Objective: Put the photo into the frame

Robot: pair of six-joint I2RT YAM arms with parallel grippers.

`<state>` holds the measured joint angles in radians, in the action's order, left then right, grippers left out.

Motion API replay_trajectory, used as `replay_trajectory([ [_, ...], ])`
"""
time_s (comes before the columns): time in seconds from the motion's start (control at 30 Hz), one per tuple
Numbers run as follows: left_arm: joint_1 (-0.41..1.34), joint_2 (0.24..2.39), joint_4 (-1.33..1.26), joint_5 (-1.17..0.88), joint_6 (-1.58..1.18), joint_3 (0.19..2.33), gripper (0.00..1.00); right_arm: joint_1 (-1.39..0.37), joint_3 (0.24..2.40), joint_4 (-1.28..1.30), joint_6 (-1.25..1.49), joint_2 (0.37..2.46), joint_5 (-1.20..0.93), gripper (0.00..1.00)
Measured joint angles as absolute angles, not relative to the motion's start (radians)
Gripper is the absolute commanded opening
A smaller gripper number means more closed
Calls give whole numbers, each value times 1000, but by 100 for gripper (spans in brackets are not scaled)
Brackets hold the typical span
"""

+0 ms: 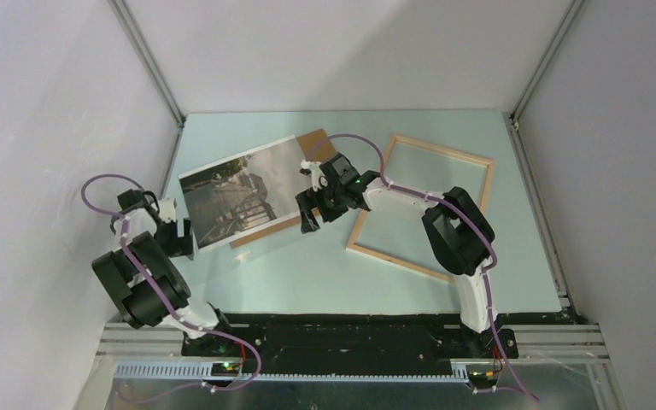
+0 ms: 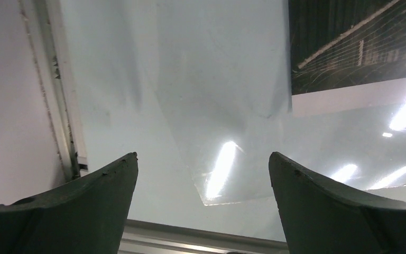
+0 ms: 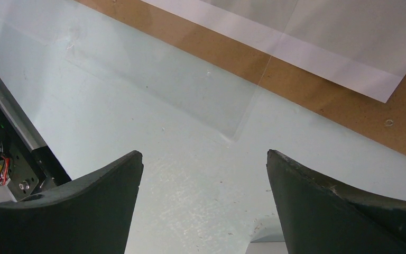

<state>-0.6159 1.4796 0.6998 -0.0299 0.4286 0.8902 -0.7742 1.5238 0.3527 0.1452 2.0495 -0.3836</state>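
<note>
Under the photo (image 1: 239, 198), left of centre, one brown backing board (image 1: 316, 143) is mostly covered. One clear sheet (image 2: 227, 159) is traceable only by its glare and edges. One frame (image 1: 444, 149) lies flat to the right, apart from the photo, its near-right corner hidden by the right arm. Left gripper (image 2: 203, 159) and right gripper (image 3: 203, 156) both stand spread, holding nothing. Bare table (image 1: 333, 282) lies along the near edge.

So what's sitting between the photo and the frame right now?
The right gripper, open, over the brown backing board that pokes out beside the photo; the top view shows it.
</note>
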Motion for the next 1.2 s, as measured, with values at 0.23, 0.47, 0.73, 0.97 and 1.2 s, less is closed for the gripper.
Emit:
replay_trajectory([
  [0.23, -616, 1558, 712, -84, 427, 892, 98, -776, 1523, 353, 150, 2053, -383, 91],
  [0.47, -616, 1619, 741, -94, 425, 931, 96, -776, 1523, 353, 158, 2054, -383, 91],
  [0.73, -616, 1629, 749, -94, 402, 941, 100, -774, 1523, 351, 165, 2054, -384, 91],
  [0.97, -616, 1625, 744, -91, 353, 941, 99, -765, 1523, 350, 176, 2059, -395, 91],
  [1.2, -616, 1621, 747, -97, 312, 940, 98, -764, 1523, 350, 185, 2069, -407, 91],
])
